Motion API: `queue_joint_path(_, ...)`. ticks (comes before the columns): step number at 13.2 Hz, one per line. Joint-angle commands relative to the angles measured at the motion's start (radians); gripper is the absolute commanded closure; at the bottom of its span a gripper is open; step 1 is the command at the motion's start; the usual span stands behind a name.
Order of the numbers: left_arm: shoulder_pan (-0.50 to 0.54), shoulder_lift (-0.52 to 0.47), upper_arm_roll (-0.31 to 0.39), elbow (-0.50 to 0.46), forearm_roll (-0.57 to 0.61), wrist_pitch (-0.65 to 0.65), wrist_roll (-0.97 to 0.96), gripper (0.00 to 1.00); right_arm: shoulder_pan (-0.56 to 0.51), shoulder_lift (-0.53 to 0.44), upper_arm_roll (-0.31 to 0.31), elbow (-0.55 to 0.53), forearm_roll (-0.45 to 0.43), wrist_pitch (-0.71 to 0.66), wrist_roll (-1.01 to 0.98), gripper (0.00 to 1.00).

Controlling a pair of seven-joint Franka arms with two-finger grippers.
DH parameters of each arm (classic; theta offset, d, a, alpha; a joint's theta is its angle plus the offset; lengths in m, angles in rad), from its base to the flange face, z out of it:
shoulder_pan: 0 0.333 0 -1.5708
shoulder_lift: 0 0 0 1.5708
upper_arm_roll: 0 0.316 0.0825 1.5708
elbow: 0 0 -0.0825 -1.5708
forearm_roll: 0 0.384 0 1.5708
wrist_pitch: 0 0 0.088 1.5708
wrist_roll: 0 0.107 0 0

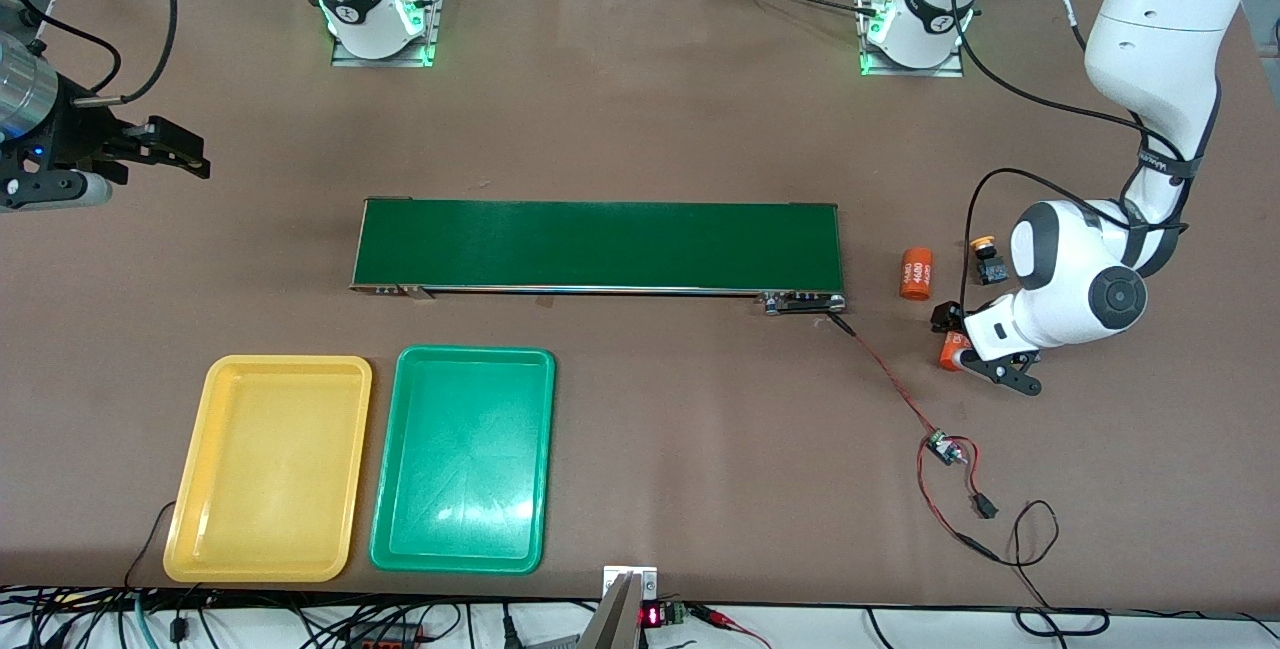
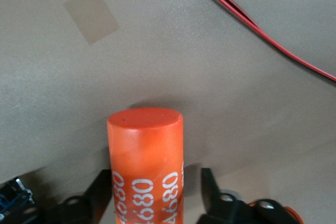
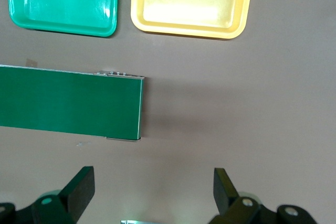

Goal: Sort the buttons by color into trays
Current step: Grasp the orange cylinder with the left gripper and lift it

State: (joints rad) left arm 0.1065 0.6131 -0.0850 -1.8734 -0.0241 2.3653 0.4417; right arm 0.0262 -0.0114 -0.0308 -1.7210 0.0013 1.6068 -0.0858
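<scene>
Overhead: brown table (image 1: 640, 79), green conveyor belt (image 1: 598, 243) mid-surface, cables (image 1: 960, 489) trailing.

White numerals "4680" repeat around the side of the smooth orange plastic cylinder (image 2: 145, 166) seen in the left wrist view. In the front view, a second orange cylinder (image 1: 916, 274) lying on the table beside the conveyor's end also carries "4680" twice in white. Nothing else can be read.
</scene>
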Motion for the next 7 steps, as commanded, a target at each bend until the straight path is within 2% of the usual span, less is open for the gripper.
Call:
queue_joint_path(1,0.002,-0.051,-0.016,0.007,-0.025,-0.038,0.015,1.0,-0.008,-0.005,0.002,0.004,0.017,-0.013,-0.017,0.0)
queue_joint_path(4,-0.04,-0.172,-0.035,0.0,-0.025,-0.151,-0.038,1.0,-0.008,-0.005,0.002,0.004,0.017,-0.013,-0.017,0.0)
queue_joint_path(7,-0.115,-0.268,-0.051,-0.004,-0.023,-0.325,-0.02,1.0,-0.008,-0.005,0.002,0.004,0.017,-0.013,-0.017,0.0)
